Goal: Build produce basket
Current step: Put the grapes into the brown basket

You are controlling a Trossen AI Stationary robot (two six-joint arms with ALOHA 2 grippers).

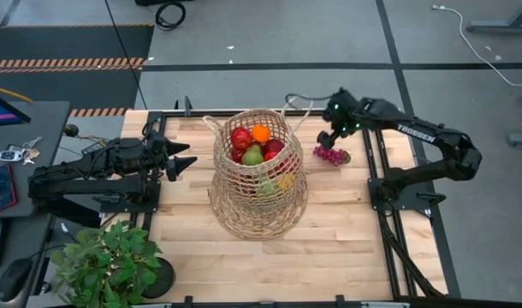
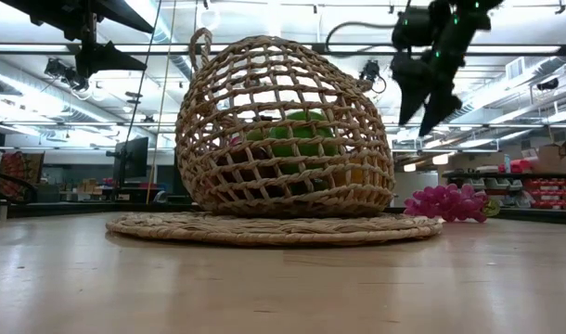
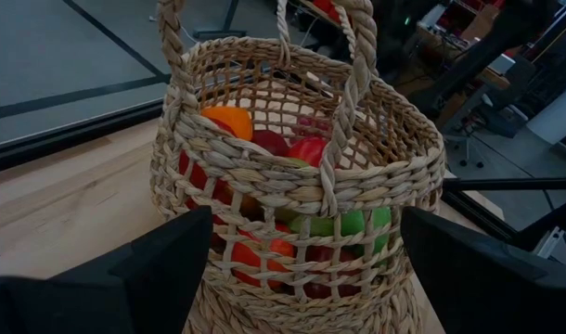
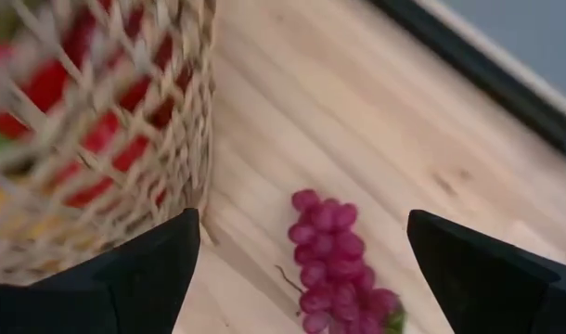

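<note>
The tan wicker basket (image 1: 259, 175) stands upright on its wide woven base at mid-table (image 2: 283, 130). Inside it lie red and green apples, an orange and other toy produce (image 1: 254, 145), which also show in the left wrist view (image 3: 302, 176). A purple grape bunch (image 1: 331, 155) lies on the table to the basket's right (image 2: 447, 202) (image 4: 334, 255). My right gripper (image 1: 328, 137) hangs open above the grapes, fingers pointing down, clear of them (image 2: 422, 107). My left gripper (image 1: 186, 158) waits open, level, left of the basket and apart from it.
A leafy potted plant (image 1: 107, 261) stands at the table's near left corner. Bare wood lies in front of the basket and along the near right part of the table (image 1: 347, 248). The basket's two loop handles (image 3: 353, 56) rise above its rim.
</note>
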